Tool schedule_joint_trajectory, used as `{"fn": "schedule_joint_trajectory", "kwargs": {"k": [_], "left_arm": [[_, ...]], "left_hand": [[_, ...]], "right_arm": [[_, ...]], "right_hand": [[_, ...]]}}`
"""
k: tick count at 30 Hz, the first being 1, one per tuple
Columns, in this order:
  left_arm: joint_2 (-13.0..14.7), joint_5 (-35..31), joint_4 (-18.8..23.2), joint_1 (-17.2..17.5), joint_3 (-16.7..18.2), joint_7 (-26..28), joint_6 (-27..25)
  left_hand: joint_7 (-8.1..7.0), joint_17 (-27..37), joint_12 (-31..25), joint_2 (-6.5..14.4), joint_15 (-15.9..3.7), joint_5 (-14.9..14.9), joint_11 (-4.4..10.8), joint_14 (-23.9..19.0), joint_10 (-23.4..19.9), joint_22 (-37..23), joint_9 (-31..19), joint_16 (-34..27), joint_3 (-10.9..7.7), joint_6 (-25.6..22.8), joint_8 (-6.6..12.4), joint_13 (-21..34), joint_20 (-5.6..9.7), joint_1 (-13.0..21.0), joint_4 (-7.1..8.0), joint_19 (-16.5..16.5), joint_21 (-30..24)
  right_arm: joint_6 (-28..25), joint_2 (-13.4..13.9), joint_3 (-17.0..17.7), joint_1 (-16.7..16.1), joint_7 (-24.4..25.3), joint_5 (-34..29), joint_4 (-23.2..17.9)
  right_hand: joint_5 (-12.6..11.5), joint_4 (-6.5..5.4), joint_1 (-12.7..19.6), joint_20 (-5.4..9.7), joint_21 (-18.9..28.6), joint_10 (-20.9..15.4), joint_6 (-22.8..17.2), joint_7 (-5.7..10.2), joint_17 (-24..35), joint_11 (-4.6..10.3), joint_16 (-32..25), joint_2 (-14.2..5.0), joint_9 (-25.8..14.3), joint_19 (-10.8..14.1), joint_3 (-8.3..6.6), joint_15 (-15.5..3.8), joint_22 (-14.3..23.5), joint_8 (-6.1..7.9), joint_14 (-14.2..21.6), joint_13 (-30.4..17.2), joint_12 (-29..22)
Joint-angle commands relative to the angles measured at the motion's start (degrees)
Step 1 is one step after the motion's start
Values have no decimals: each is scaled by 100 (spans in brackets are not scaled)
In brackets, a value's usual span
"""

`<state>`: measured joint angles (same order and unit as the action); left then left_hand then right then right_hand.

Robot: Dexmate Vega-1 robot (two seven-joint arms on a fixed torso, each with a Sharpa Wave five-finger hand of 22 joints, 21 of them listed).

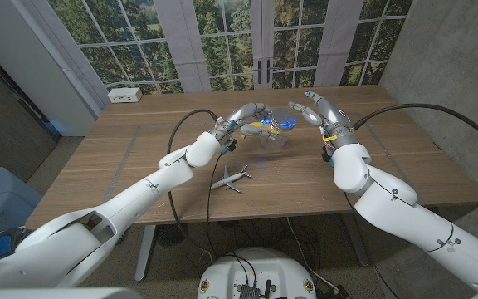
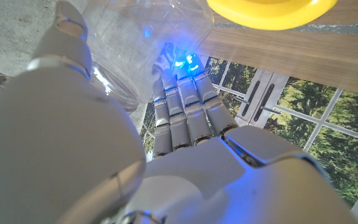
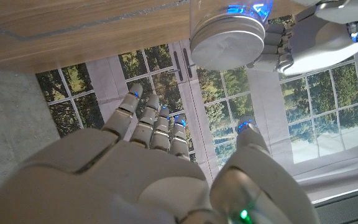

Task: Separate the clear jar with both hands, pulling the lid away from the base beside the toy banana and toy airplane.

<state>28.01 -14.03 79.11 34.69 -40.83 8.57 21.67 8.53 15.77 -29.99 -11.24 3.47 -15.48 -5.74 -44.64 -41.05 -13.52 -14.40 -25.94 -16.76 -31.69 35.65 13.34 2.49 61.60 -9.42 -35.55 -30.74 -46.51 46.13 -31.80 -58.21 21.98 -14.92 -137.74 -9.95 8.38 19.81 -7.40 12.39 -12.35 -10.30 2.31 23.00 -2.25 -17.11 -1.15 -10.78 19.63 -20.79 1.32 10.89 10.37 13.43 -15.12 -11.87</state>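
Observation:
The clear jar point(image 1: 277, 133) is at the table's far middle, and my left hand point(image 1: 246, 116) holds it from its left side. In the left wrist view the jar point(image 2: 145, 37) sits between the thumb and the outstretched fingers point(image 2: 182, 112). Its silver lid point(image 3: 227, 42) faces my right hand point(image 3: 154, 149), which hangs a little way off with fingers spread and nothing in it. My left hand point(image 3: 319, 34) shows behind the lid. In the head view my right hand point(image 1: 315, 112) is just right of the jar. The yellow toy banana point(image 1: 258, 128) point(image 2: 269, 11) lies beside the jar. The white toy airplane point(image 1: 231, 178) lies nearer me.
A white box point(image 1: 124, 95) stands at the wooden table's point(image 1: 123, 166) far left corner. Windows and a concrete wall stand behind the table. Black cables run along both arms.

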Motion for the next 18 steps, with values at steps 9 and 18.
{"fn": "schedule_joint_trajectory", "kwargs": {"k": [9, 18], "left_arm": [[5, -299, -26, -110, -115, 181, -83], [-31, -324, -144, -179, -152, 216, -31]], "left_hand": [[-1377, 1222, -773, 1296, -1745, -2349, 1688, -896, -1998, -6, -1254, 41, -37, -1438, 1438, 3274, 385, 1254, 28, -21, -88], [-1380, 1242, -771, 1295, -1745, -2380, 1688, -895, -2010, -1, -1281, 58, -25, -1440, 1424, 3292, 384, 1250, 30, -10, -123]], "right_arm": [[-2347, 283, -1561, 1662, -1163, -376, -415], [-3065, 330, -2527, 2606, -1293, -359, -402]], "right_hand": [[-20, -43, -207, -154, 30, -48, 241, 577, 192, -99, -122, 145, -37, -18, 192, 126, 41, 16, 53, -102, -109], [-60, -13, -224, -250, -5, -10, 310, 697, 273, -97, -82, 258, -47, -140, 267, 189, 43, 61, -139, -149, -123]]}}
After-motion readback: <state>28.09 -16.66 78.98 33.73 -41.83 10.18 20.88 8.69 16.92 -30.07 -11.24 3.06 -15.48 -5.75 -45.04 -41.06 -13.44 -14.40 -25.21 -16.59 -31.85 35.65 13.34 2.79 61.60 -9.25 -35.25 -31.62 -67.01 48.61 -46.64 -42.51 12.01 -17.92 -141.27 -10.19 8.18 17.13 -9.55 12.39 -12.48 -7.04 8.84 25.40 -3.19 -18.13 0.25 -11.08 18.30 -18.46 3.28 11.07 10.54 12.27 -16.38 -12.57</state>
